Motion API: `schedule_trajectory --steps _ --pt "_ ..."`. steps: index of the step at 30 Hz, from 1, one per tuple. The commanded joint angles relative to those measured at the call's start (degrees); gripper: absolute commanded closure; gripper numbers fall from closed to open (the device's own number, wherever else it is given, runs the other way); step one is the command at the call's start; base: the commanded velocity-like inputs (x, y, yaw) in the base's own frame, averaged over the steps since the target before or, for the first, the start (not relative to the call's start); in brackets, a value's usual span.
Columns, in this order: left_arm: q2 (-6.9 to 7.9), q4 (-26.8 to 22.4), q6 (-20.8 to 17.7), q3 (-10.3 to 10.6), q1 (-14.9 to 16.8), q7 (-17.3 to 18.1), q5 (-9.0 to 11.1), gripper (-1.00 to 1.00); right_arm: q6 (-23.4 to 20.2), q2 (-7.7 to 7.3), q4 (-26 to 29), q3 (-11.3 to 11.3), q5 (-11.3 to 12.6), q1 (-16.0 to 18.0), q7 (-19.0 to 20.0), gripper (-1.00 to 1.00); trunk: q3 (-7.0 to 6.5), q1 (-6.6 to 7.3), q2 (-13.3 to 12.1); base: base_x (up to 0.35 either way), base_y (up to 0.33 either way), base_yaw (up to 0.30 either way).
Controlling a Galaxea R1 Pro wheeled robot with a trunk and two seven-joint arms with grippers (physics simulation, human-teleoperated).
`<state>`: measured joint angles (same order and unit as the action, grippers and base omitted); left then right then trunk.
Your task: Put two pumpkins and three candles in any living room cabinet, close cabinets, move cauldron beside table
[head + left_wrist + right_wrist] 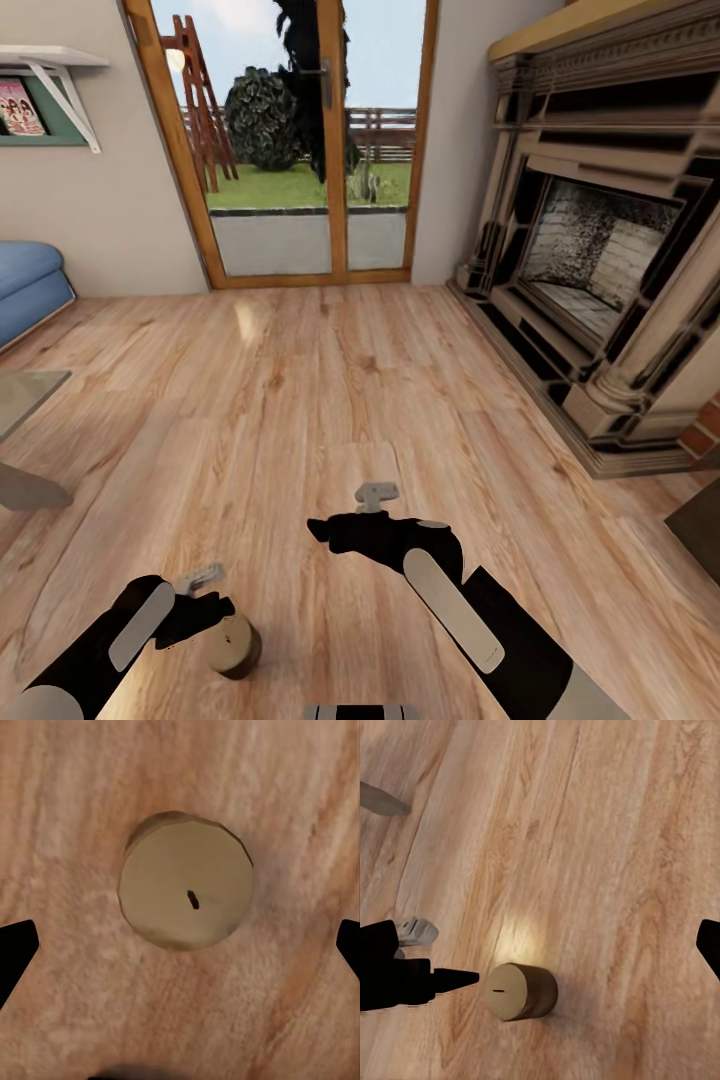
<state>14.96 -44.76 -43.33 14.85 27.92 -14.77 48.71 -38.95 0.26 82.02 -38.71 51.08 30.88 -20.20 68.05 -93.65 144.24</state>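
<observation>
We saw the candle (186, 891) standing up on the wood floor (330, 400), right under our left claw (205, 600), whose fingers were wide open on each side; our right claw (372, 510), open too, was further off, so left was nearer.

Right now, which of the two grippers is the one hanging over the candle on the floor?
The left gripper: the candle stands upright centred between its spread fingers. The right gripper is off to the side.
</observation>
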Motion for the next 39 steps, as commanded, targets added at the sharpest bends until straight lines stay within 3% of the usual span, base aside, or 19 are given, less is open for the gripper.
schedule_trajectory --steps 1,17,29,32,35,39 --pt "0.07 -0.1 0.0 0.3 0.0 -0.5 0.6 -1.0 -0.1 0.0 0.1 -0.1 0.6 0.1 -0.6 -1.0 0.05 -0.01 0.0 0.107 0.082 0.0" --pt "0.0 -0.2 0.5 0.3 0.0 -0.5 0.6 -1.0 -0.7 0.0 1.2 -0.1 0.6 0.0 -0.5 -1.0 0.05 -0.01 0.0 0.078 0.022 0.0" --pt "0.0 0.1 5.8 0.5 0.0 -0.4 -0.1 -1.0 -3.2 -0.33 6.5 -0.4 0.8 0.0 0.0 -1.0 2.71 -0.32 0.2 0.0 0.0 0.0" --pt "-0.14 0.2 7.4 0.6 0.0 -0.3 -1.0 -1.0 -3.4 -0.35 6.7 -0.4 0.9 0.0 1.6 -1.0 3.37 -0.39 0.2 0.0 0.0 0.0" --pt "-0.22 0.3 7.8 0.6 0.0 -0.3 -1.3 -1.0 -3.5 -0.35 6.7 -0.4 0.9 0.0 5.7 -1.0 4.04 -0.47 0.3 0.0 0.0 0.0" --pt "-0.4 0.3 7.9 0.7 0.0 -0.3 -1.6 -1.0 -3.5 -0.35 6.7 -0.4 1.0 0.0 7.4 -1.0 4.93 -0.57 0.3 0.0 0.0 0.0"
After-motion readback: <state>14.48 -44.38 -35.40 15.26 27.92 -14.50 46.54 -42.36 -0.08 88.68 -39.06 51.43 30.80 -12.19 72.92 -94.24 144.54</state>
